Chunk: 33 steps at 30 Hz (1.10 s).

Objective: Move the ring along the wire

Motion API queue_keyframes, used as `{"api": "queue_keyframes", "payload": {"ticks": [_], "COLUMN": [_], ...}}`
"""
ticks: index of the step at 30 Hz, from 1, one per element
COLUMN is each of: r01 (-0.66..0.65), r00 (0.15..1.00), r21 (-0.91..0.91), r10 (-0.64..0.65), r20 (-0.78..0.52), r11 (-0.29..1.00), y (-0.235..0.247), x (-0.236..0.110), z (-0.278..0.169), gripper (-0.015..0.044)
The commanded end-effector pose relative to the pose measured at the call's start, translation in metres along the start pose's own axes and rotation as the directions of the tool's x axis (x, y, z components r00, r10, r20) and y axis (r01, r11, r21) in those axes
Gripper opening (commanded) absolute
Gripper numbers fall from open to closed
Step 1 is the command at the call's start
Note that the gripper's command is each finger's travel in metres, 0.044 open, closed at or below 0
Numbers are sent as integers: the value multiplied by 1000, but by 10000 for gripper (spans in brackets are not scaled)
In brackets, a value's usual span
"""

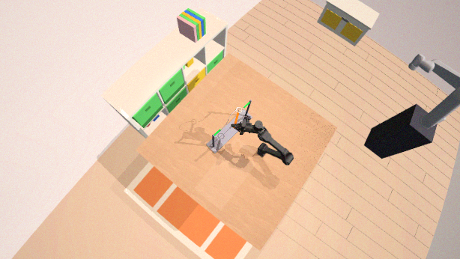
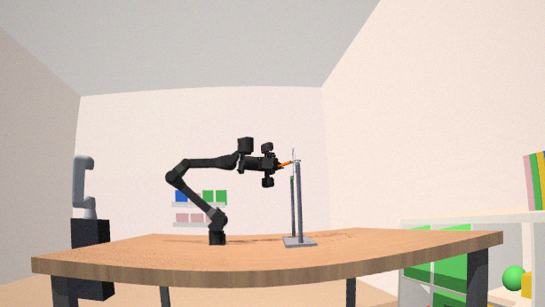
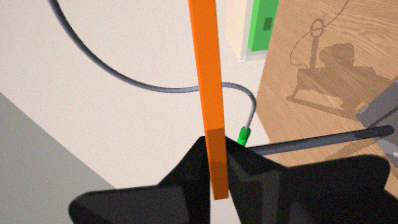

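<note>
My gripper (image 1: 240,126) (image 2: 277,165) (image 3: 211,141) is shut on the lower end of the orange handle (image 1: 236,117) (image 2: 285,164) (image 3: 210,75). The handle's ring (image 1: 237,113) (image 2: 296,161) sits high up by the far post (image 1: 249,106) (image 2: 299,200), close to that post's green wire part (image 1: 246,105). In the wrist view the thin grey wire (image 3: 125,77) curves behind the handle and ends in a green part (image 3: 243,135) on a dark post (image 3: 320,140). The ring is out of the wrist view. The near post (image 1: 213,141) with its green part (image 1: 216,132) stands on the grey base plate (image 1: 225,138) (image 2: 288,242).
The stand rests on a wooden table (image 1: 292,123) (image 2: 133,257). A white shelf with green drawers (image 1: 161,82) (image 2: 448,266) stands beside the table, with coloured books (image 1: 192,24) on top. A black pedestal with a grey arm (image 1: 401,131) (image 2: 84,222) stands on the floor.
</note>
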<state>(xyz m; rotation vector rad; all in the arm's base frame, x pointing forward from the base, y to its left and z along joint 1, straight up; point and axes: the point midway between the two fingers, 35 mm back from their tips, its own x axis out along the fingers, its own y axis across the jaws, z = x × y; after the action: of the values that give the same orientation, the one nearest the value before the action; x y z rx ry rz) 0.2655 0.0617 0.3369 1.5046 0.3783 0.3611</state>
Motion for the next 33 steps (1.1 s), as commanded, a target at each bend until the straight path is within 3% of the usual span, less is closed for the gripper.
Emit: {"api": "queue_keyframes", "payload": {"ticks": [1, 33], "r01": [2, 159], "r00": [1000, 987], "r21": [-24, -208], "r10": [-2, -158], "r20": [-2, 21], "r11": [1000, 965], "y": [5, -3], "x": [-1, -1], "z": [0, 1], "gripper": [-150, -150]}}
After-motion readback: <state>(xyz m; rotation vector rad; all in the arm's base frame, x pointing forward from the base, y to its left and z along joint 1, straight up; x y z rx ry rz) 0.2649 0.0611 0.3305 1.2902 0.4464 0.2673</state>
